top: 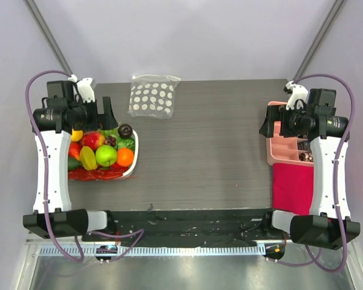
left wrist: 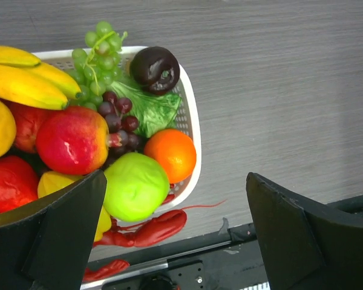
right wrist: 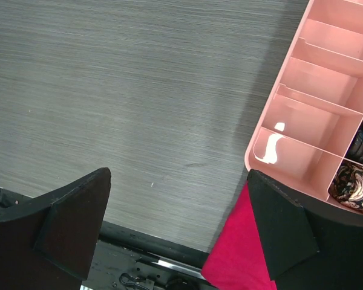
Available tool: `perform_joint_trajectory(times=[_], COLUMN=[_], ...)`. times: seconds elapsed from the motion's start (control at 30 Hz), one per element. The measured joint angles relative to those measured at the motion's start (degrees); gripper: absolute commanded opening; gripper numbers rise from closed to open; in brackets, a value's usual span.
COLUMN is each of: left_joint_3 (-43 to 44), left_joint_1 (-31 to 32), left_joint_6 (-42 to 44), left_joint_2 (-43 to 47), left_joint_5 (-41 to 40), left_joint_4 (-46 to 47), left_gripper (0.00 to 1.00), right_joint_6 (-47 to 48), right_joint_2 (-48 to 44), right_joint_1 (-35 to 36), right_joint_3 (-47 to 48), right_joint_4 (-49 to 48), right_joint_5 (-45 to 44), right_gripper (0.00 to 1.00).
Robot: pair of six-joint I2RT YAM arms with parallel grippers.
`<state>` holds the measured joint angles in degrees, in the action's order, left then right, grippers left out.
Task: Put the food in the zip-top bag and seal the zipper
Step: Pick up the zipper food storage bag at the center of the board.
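Note:
The zip-top bag (top: 152,98), clear with white dots, lies flat at the far middle of the table; its zipper is too small to make out. The food is piled in a white basket (top: 135,151) at the left: a green apple (left wrist: 135,186), an orange (left wrist: 174,154), a red apple (left wrist: 72,139), bananas (left wrist: 30,78), green grapes (left wrist: 97,54), a leafy piece (left wrist: 151,109) and a dark plum (left wrist: 155,68). My left gripper (left wrist: 175,241) hangs open above the basket's far right corner, holding nothing. Over the right side my right gripper (right wrist: 178,232) is open and empty.
A red toy lobster (left wrist: 151,228) lies against the basket's near side. A pink divided tray (right wrist: 302,121) with small dark pieces sits at the right edge, a red cloth (right wrist: 242,254) just in front of it. Black tape runs along the table's near edge (top: 187,217).

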<state>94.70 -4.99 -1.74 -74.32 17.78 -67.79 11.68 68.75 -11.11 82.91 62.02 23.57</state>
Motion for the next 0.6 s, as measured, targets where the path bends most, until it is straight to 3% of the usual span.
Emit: perform_joint_trajectory(times=[0.3, 0.6], left_joint_3=[7.0, 17.6], left_joint_1=[1.5, 7.5], left_joint_6=[2.4, -0.2], left_joint_2=[-8.6, -26.6], left_joint_5=[-0.9, -5.0], left_joint_4=[3.1, 11.5], left_gripper=[1.0, 1.0], right_joint_6=[0.2, 0.2], right_joint_2=[0.0, 0.3], right_joint_1=[0.0, 0.0], right_joint_3=[-0.2, -0.9], right_joint_4=[0.0, 0.1], right_joint_5=[1.8, 2.1], right_gripper=[1.0, 1.0])
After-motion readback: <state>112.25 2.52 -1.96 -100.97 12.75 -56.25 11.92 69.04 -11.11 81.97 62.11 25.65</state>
